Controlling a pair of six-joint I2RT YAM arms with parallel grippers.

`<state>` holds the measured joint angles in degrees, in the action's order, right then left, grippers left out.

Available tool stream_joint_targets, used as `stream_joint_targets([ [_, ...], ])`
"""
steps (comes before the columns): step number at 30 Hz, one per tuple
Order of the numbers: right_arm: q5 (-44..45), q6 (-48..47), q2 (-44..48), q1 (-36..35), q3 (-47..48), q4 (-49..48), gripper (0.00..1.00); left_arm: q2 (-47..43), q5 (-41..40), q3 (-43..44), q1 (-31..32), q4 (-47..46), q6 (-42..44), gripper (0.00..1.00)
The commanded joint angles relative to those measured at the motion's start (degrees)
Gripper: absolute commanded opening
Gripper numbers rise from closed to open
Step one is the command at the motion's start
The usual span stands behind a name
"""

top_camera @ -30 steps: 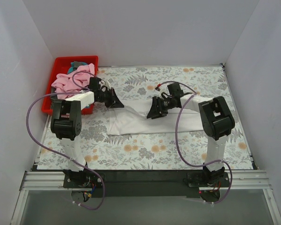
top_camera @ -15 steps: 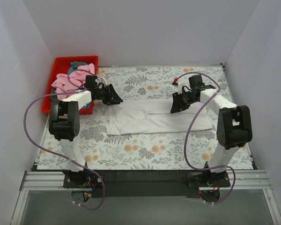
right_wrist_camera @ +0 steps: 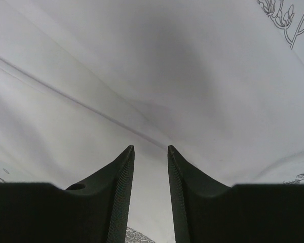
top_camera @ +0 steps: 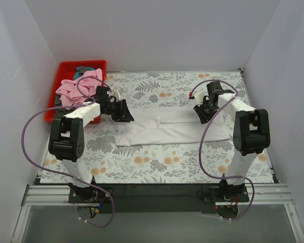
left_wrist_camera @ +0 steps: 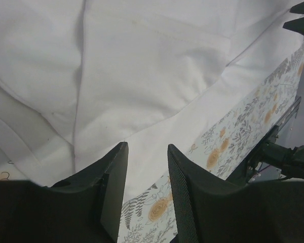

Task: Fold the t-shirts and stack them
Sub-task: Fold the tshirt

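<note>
The large white cotton t-shirt [top_camera: 167,130] lies banded across the middle of the floral-print table [top_camera: 157,167], with the left gripper [left_wrist_camera: 146,151] and right gripper [right_wrist_camera: 150,151] over its far left and right ends, fingers narrowly parted and empty, seemingly poised to pinch for folding.

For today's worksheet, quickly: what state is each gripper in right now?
Left gripper: open, holding nothing, over the white t-shirt.
Right gripper: open, holding nothing.

Right hand [top_camera: 201,112] swung outward along white t-shirt [top_camera: 162,132].

White t-shirt [top_camera: 167,130], floral tablecloth [top_camera: 157,164], red bin [top_camera: 71,65]
</note>
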<state>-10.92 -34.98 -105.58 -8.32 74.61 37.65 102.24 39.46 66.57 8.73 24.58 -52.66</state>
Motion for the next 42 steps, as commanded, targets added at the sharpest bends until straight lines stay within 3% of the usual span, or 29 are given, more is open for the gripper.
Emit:
stream_joint_targets([
  [1, 4.0, -4.5, -0.3, 0.4, 2.3, 1.0, 0.41, -0.2, -3.5, -0.6, 0.1, 3.3, 3.4, 0.36],
  [8, 6.9, -7.5, -0.9, 1.6, 1.2, 1.5, 0.41, 3.0, -6.9, -0.5, 0.2, 4.4, 4.4, 0.36],
  [18, 10.7, -8.6, -5.0, 5.0, 1.4, -0.1, 0.19, 7.0, -12.6, 0.2, 0.2, 6.1, 4.8, 0.31],
  [24, 14.3, -8.9, -5.4, 7.0, 0.6, -0.8, 0.15, 7.5, -14.7, 0.5, 0.2, 6.6, 5.0, 0.3],
  [30, 13.5, -7.8, -3.0, 7.7, 0.0, -0.6, 0.16, 8.0, -14.3, 1.3, 0.2, 6.6, 5.0, 0.26],
  [37, 2.9, -5.2, 1.8, 7.6, 6.6, 5.0, 0.37, -1.2, -8.5, 2.2, 0.3, 4.6, 7.3, 0.29],
  [42, -1.7, -3.3, -1.5, 7.1, 15.3, 8.4, 0.38, -4.3, -11.9, 3.9, 3.1, 9.4, 11.0, 0.31],
])
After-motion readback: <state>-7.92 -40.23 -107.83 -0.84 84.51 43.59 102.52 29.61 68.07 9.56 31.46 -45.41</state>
